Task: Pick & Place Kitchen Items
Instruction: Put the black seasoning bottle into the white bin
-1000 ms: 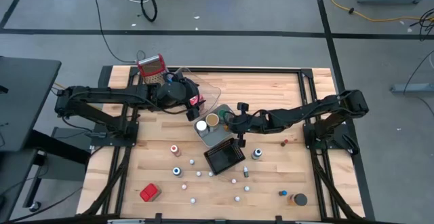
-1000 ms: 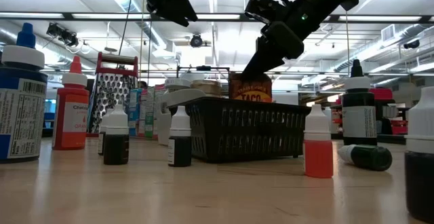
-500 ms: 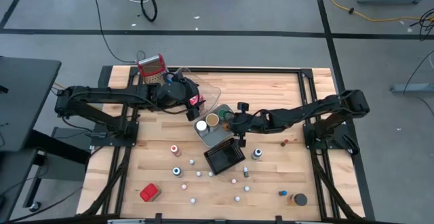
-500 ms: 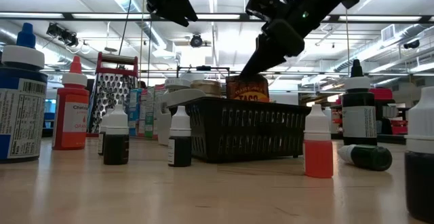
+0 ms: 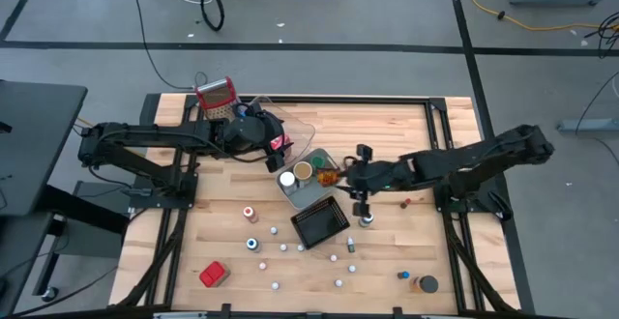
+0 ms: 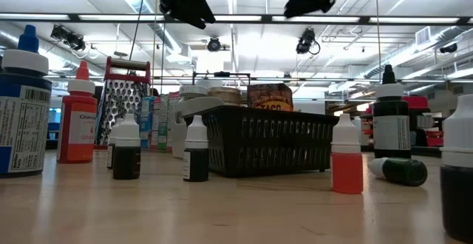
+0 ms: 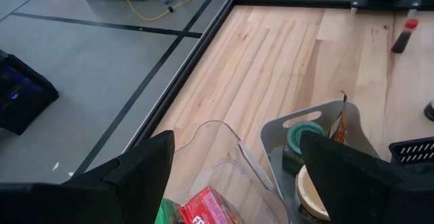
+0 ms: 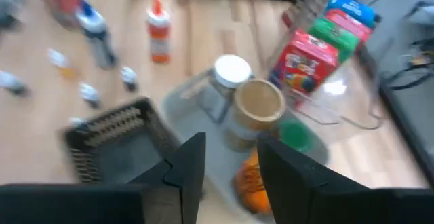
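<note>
My left gripper (image 5: 278, 151) hangs open above the clear tray (image 5: 302, 133), which holds red, green and blue cartons (image 7: 207, 207). My right gripper (image 5: 344, 176) is open and touches nothing, raised just to the right of the grey tray (image 5: 308, 195). That tray holds a white-lidded jar (image 5: 287, 179), a brown-lidded jar (image 5: 304, 170), a green can (image 7: 305, 136) and an orange taco packet (image 5: 329, 176). The packet stands on edge in the tray (image 6: 270, 96), behind the black basket (image 6: 266, 140). In the low view both grippers show only at the top edge.
The black basket (image 5: 320, 224) sits near the grey tray. Small bottles and caps (image 5: 276, 256) are scattered toward the near edge, with a red carton (image 5: 214, 274) near left and a dark jar (image 5: 427, 284) near right. The red-topped grater (image 5: 217, 97) stands at the far left corner.
My right gripper lowered the taco packet into the grey tray, came off it, then rose and drew back toward the table's right. The packet stays in the tray, standing behind the basket.
</note>
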Available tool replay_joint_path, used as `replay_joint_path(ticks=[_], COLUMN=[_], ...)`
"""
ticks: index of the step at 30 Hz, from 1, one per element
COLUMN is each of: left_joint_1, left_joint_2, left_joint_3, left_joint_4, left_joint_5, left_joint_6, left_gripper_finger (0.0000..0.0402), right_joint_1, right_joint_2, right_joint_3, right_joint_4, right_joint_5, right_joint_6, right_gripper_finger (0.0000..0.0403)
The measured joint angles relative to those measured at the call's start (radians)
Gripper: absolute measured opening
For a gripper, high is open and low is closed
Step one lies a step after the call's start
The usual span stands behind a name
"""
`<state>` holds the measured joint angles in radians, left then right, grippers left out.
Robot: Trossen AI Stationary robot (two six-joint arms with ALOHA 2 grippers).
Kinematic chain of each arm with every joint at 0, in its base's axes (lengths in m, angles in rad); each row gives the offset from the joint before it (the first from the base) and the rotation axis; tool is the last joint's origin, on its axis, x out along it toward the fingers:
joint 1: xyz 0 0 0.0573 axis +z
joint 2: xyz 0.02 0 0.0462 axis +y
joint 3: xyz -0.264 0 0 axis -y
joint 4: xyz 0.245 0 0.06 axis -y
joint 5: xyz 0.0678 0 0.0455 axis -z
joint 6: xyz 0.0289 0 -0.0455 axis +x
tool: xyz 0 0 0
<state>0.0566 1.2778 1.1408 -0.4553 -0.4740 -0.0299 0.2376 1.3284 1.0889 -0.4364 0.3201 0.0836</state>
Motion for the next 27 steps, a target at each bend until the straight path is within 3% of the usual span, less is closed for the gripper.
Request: replay_joint_path(ticks=[6,17,21,27], left_joint_1=[0.0,0.0,0.0,0.0], left_joint_2=[0.0,0.0,0.0,0.0], left_joint_3=[0.0,0.0,0.0,0.0], left_joint_4=[0.001,0.005,0.006,0.01], left_joint_5=[0.0,0.0,0.0,0.0], left_joint_6=[0.0,-0.024,-0.037,-0.043], left_gripper_finger=[0.0327,0.0327,0.0327,0.0327], right_joint_1=[0.069,0.234,0.29,0.363], right_joint_2=[-0.115,-0.216,-0.233,-0.261], right_joint_3=[-0.002,-0.106,-0.196,-0.321], right_joint_4=[-0.056,0.019,0.122,0.25], right_joint_5=[-0.172,-0.636,-0.698,-0.706], right_joint_6=[0.079,0.006,0.013,0.011], right_gripper_finger=[0.0146,0.0146,0.0146,0.0146])
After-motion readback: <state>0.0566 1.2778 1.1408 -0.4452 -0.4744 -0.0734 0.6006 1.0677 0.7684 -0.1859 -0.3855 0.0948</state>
